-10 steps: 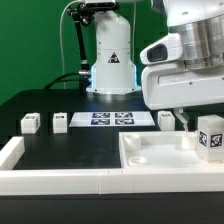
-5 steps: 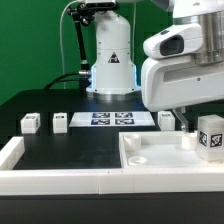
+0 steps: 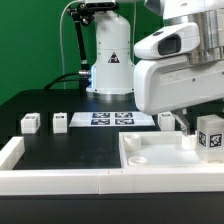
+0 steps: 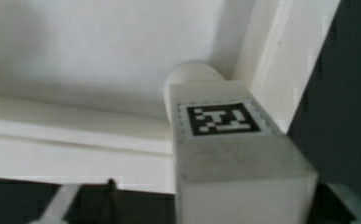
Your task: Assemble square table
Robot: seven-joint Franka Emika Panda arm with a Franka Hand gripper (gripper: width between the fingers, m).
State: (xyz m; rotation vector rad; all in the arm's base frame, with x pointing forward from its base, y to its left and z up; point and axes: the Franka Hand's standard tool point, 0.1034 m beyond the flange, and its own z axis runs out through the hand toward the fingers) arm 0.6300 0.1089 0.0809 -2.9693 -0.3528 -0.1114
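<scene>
The square tabletop point(image 3: 160, 155) lies tray-like at the front right; its inner face fills the wrist view point(image 4: 88, 110). A tagged white leg point(image 3: 210, 138) stands upright at its right corner. In the wrist view this leg point(image 4: 230, 130) is very close. My gripper point(image 3: 198, 128) hangs over this leg. One dark finger point(image 3: 186, 124) shows beside the leg with a small gap, and the same gap shows in the wrist view point(image 4: 109, 200). The other finger is hidden. Three loose legs point(image 3: 30, 123), point(image 3: 60, 122), point(image 3: 166, 120) lie at the back.
The marker board point(image 3: 112, 119) lies flat between the loose legs. A long low white wall point(image 3: 60, 181) borders the front and left. The robot base point(image 3: 110, 60) stands at the back. The arm's bulk covers the upper right.
The arm's body has shifted toward the exterior view's left over the second. The upright leg has stayed about where it was, with its tag still facing the same way.
</scene>
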